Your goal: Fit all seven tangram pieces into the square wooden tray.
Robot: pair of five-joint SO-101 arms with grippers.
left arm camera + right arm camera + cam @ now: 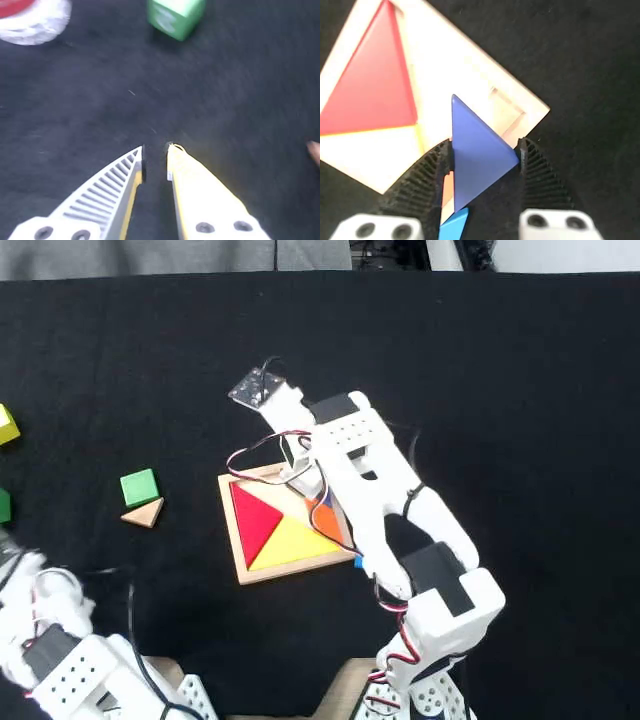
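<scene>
The right hand [485, 145] is closed on a blue triangle [477, 160], clamped across its wide part between the two black ribbed fingers [427, 170], with its point aimed out over the square wooden tray [229, 530]. The tray sits near the middle of the black desk [520, 390], turned slightly askew, and the right arm stretches over its far right corner. Inside it lie a red triangle [252, 520] along the left side, a yellow triangle [292, 546] touching it along the near edge, and an orange piece [326, 522] at the right, partly hidden by the arm. Well to the left of the tray lie a green square [139, 486] and, just beside it, a tan triangle [144, 513]. The left hand [156, 148] hangs low over bare desk at the near left, its fingers almost together with a thin gap and nothing between them.
</scene>
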